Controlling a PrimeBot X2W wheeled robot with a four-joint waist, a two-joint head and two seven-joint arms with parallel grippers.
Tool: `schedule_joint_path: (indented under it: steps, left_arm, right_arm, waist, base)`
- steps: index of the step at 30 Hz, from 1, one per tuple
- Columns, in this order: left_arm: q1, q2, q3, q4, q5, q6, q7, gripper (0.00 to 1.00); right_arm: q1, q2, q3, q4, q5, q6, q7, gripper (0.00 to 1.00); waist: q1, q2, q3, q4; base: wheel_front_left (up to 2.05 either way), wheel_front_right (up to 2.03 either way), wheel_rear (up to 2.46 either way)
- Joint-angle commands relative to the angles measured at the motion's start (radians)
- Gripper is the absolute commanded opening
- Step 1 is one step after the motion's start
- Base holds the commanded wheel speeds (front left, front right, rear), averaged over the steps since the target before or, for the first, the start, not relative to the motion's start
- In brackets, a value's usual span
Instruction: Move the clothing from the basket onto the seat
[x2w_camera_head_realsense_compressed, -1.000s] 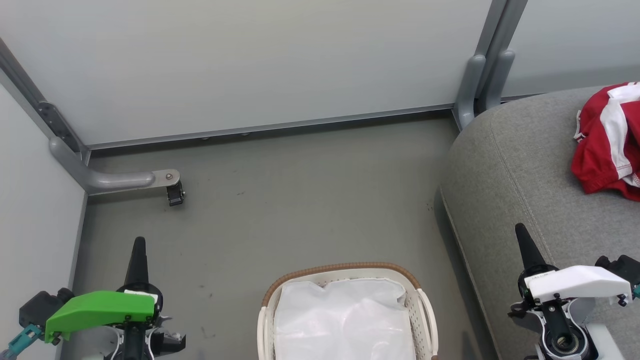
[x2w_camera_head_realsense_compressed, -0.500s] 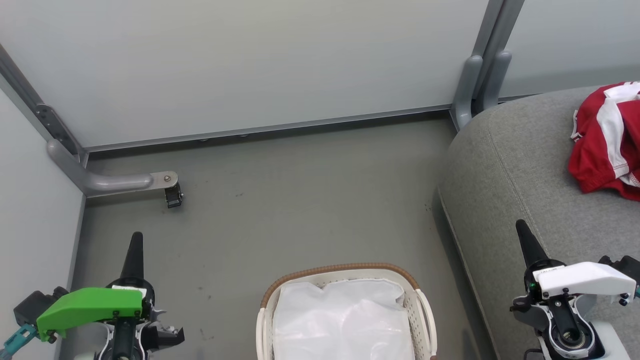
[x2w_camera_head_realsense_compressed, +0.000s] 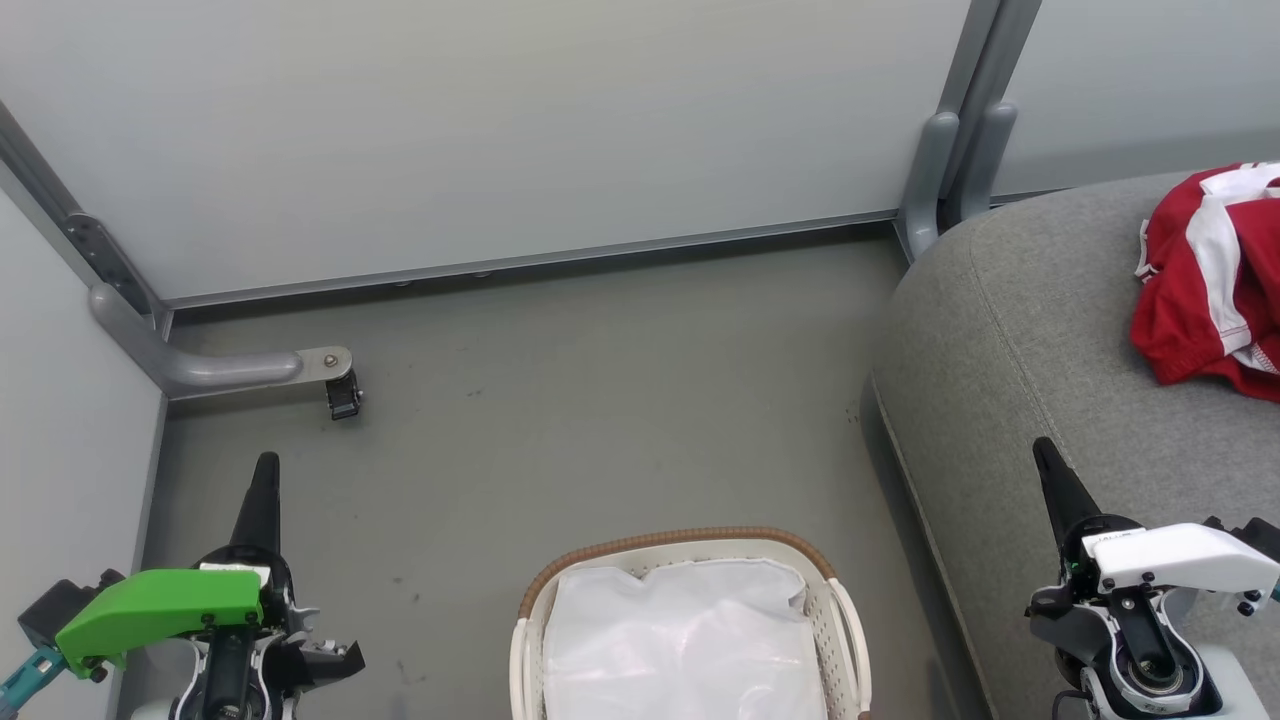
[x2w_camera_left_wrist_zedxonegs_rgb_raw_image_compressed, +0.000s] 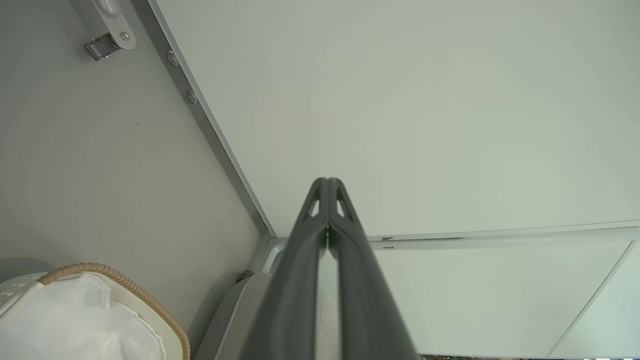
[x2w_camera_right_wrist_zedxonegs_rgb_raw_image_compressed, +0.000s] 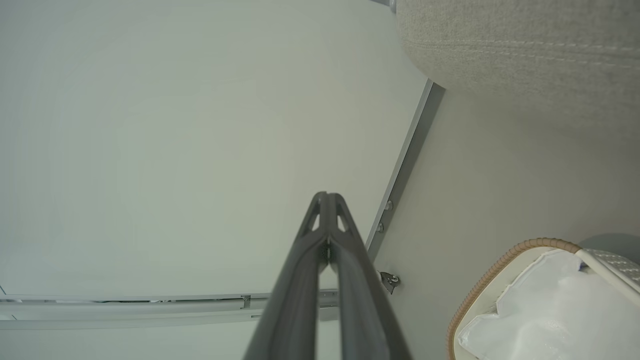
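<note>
**Item 1: left gripper**. Jaws pressed together along their length, nothing between them. Tips point away from the robot, over bare floor.

**Item 2: right gripper**. Jaws likewise closed and empty. Tips point away from the robot, above the near edge of the seat.

**Item 3: basket**. Stands on the floor between the two grippers, behind their tips and closer to the robot. The part of its interior that can be seen holds the white liner, rumpled, with no red fabric on it. The near end is cut off by the picture edge, so its long axis cannot be told.

**Item 4: seat.** Lies beneath the right jaws and runs on beyond them. Its rounded edge leads away from the robot.

**Item 5: clothing**. A crumpled red heap with white stripes, lying on the seat ahead of the right jaws and to their right, well apart from them. It is partly cut off at the picture's right edge.
- Long axis: roughly near to far along the seat, with the broad white stripe running much the same way.
- Which end is collar or hem cannot be told.
- Whether the heap is one garment or two cannot be told.

**Status.** The transfer looks complete or nearly so. What remains, at most, is to check the hidden near end of the basket.
</note>
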Motion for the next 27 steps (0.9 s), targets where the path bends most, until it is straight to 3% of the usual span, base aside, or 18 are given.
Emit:
schedule_joint_path:
  steps: [1,27]
  left_arm:
    - [-0.020,0.005,0.006,-0.008,-0.021,0.005,0.006,0.00]
    - [-0.028,0.005,0.031,-0.019,-0.167,0.008,0.050,0.00]
  right_arm:
    - [-0.013,-0.008,-0.004,0.001,0.023,0.000,0.007,0.00]
    - [-0.017,-0.023,0.001,0.007,0.199,0.000,0.035,0.00]
  waist:
    - [0.0000,0.0001,0.000,-0.001]
    - [0.0000,0.0001,-0.006,-0.011]
  base:
    - [0.00,0.00,0.00]
    - [0.00,0.00,0.00]
